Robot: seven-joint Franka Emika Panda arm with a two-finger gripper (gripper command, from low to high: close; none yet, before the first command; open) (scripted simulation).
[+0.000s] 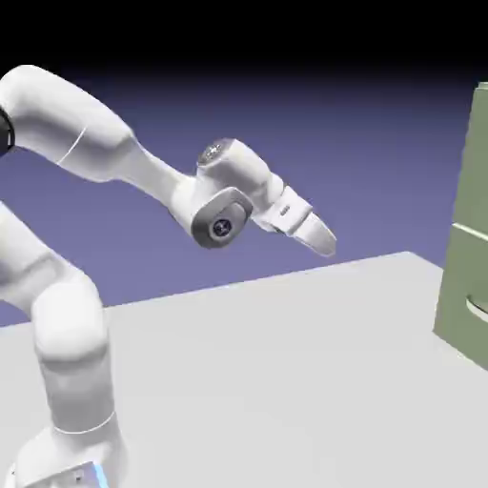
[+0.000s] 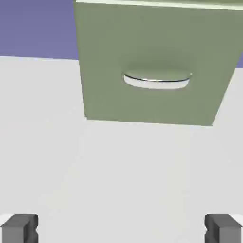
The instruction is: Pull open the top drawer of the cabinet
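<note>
Gripper (image 1: 324, 240) of the white arm hangs mid-air, fingers spread wide with nothing between them, well apart from the tall olive-green cabinet (image 1: 467, 229) at the right edge. Its top drawer (image 1: 474, 157) sits shut above a seam, handle out of frame. The hand view centres the lower drawer's curved pale handle (image 2: 156, 80), so the wrong front might get grabbed. Bare grey table (image 1: 286, 372) lies between; nothing blocks the way.

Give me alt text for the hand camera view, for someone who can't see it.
An olive-green cabinet front with a curved pale handle stands ahead on the pale table, well short of contact. The open gripper shows only as two grey fingertips at the bottom corners, nothing between them.
</note>
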